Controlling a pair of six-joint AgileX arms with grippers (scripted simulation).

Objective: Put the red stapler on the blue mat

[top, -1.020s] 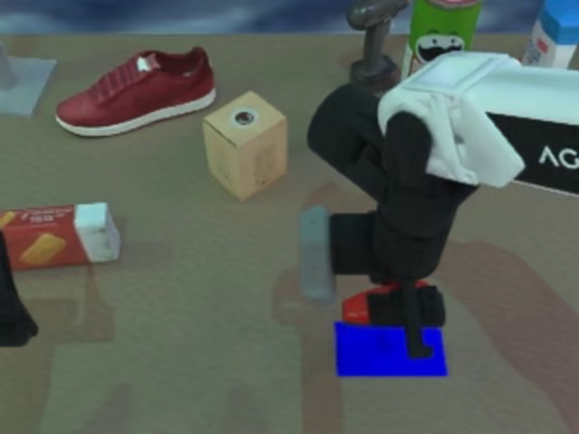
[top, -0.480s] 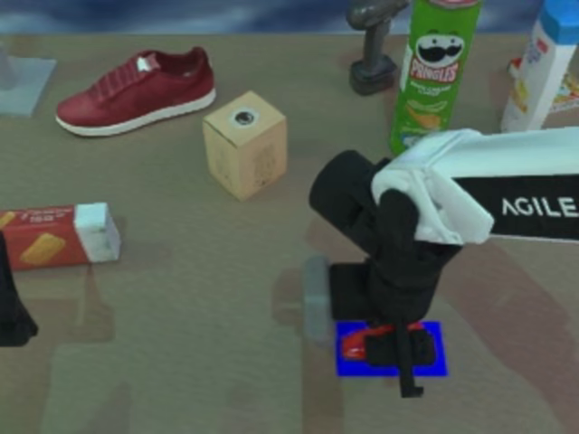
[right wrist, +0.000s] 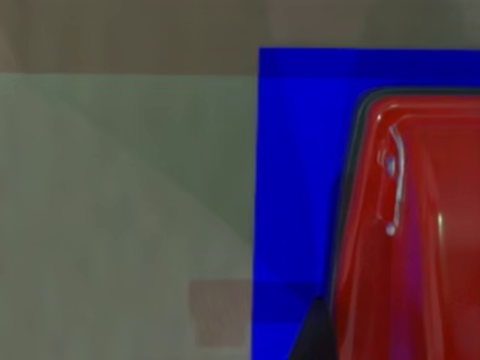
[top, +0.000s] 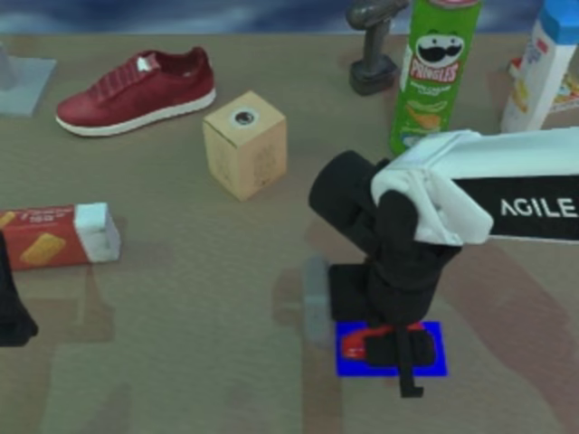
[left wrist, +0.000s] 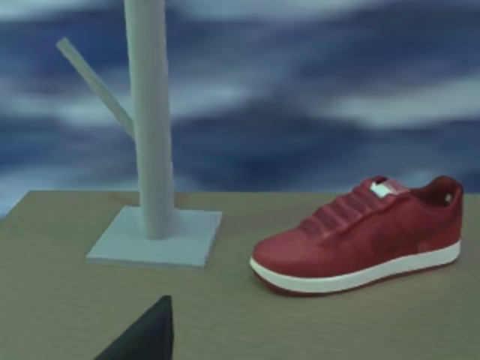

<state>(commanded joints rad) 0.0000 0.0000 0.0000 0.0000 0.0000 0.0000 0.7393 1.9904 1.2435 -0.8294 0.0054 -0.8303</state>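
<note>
The red stapler (top: 355, 341) lies over the blue mat (top: 436, 363) near the table's front, right of centre, mostly covered by my right arm. My right gripper (top: 398, 354) hangs straight above it and is shut on the stapler. In the right wrist view the glossy red stapler (right wrist: 412, 225) rests against the blue mat (right wrist: 300, 150), with one dark fingertip (right wrist: 315, 336) pressed to its side; the other finger is out of view. My left gripper (top: 11, 312) is parked at the left edge, open, one fingertip (left wrist: 146, 337) showing.
A grey part of my right wrist shows just left of the mat. Farther off are a tan box (top: 244, 143), a red cracker box (top: 54, 235), a dark-red sneaker (top: 136, 90), a Pringles can (top: 439, 72), a drill (top: 371, 54), a white bottle (top: 543, 72) and a grey stand (left wrist: 154, 150).
A second ago my right gripper held the stapler just behind the mat; it has come forward and down over the mat. Over the last half second nothing moved.
</note>
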